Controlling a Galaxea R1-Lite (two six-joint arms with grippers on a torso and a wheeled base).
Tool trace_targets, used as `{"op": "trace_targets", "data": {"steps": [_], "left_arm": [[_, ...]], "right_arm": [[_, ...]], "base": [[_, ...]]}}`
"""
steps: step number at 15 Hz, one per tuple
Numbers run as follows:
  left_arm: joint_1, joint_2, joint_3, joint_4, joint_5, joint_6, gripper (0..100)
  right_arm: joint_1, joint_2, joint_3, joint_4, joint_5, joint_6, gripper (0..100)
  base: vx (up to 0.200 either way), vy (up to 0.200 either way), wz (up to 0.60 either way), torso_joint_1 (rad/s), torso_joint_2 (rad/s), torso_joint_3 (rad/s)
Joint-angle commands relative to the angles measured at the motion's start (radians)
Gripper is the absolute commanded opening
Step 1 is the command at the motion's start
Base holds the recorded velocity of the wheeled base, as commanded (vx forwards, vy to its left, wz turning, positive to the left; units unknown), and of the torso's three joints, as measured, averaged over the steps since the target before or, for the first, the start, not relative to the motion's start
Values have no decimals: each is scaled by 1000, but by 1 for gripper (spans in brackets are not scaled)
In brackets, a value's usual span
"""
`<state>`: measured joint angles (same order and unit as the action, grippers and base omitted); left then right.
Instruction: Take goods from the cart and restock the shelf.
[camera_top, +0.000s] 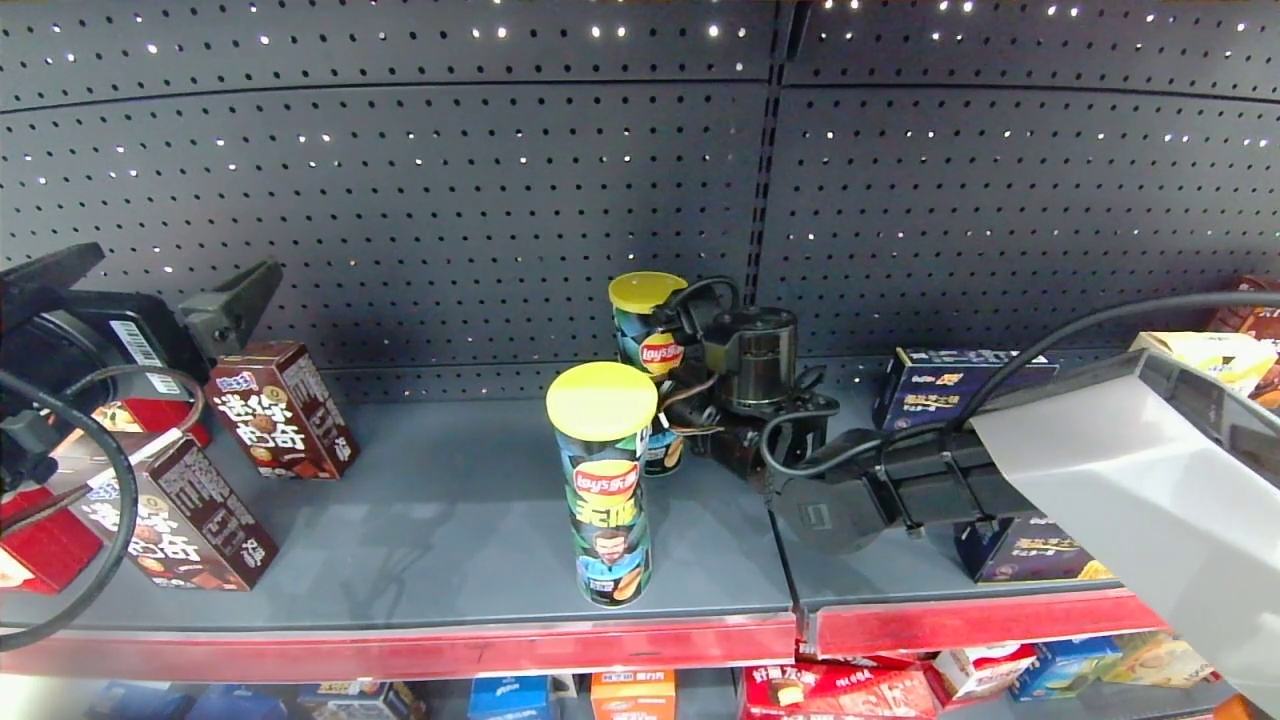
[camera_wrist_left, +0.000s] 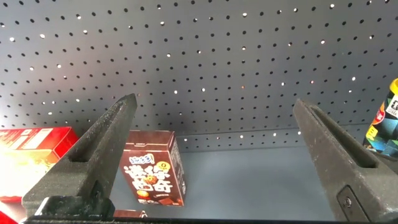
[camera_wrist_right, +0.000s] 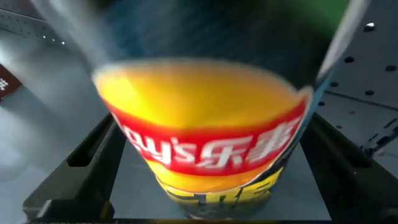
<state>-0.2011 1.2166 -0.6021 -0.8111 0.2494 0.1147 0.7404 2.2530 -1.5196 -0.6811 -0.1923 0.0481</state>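
**Right fingers open around the rear chip can on the shelf; left fingers spread wide**

The rear chip can (camera_top: 645, 305) is a tall cylinder with a flat yellow plastic lid and a glossy dark wrapper carrying a red and yellow logo. It stands upright towards the back of the grey shelf (camera_top: 450, 540), close to the perforated back panel (camera_top: 450, 200). The right gripper (camera_top: 680, 360) has its fingers open around the can. In the right wrist view the can (camera_wrist_right: 205, 149) sits between the two dark fingers (camera_wrist_right: 87, 162).

The front chip can (camera_top: 603, 480) has the same shape and yellow lid and stands upright just in front of the rear one, near the shelf's red front rail (camera_top: 400, 650).

On the robot's left are two brown cardboard snack boxes, one upright (camera_top: 283, 410) and one nearer the edge and tilted (camera_top: 185, 520), with a red box (camera_wrist_left: 31, 146) beside them. The left gripper (camera_wrist_left: 214, 106) hovers there with its rough black fingers far apart, holding nothing.

On the robot's right, dark blue boxes (camera_top: 950, 390) lie behind and under the right arm.
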Motion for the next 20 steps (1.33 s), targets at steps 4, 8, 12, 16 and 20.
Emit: {"op": "trace_targets", "data": {"steps": [4, 8, 12, 16, 20], "left_arm": [[0, 3, 1, -2, 1, 0, 100], [0, 3, 1, -2, 1, 0, 100], [-1, 6, 1, -2, 1, 2, 100], [-1, 15, 2, -2, 1, 0, 100], [0, 17, 41, -3, 1, -3, 100]], "right_arm": [[10, -70, 73, -8, 4, 3, 100], [11, -119, 153, -43, 4, 1, 100], [14, -170, 223, -48, 5, 3, 100], [16, -227, 334, -95, 5, 3, 100], [16, -314, 476, -138, 7, 1, 100]], "base": [[0, 0, 0, 0, 0, 0], [0, 0, 0, 0, 0, 0], [0, 0, 0, 0, 0, 0], [0, 0, 0, 0, 0, 0], [0, 0, 0, 0, 0, 0]]}}
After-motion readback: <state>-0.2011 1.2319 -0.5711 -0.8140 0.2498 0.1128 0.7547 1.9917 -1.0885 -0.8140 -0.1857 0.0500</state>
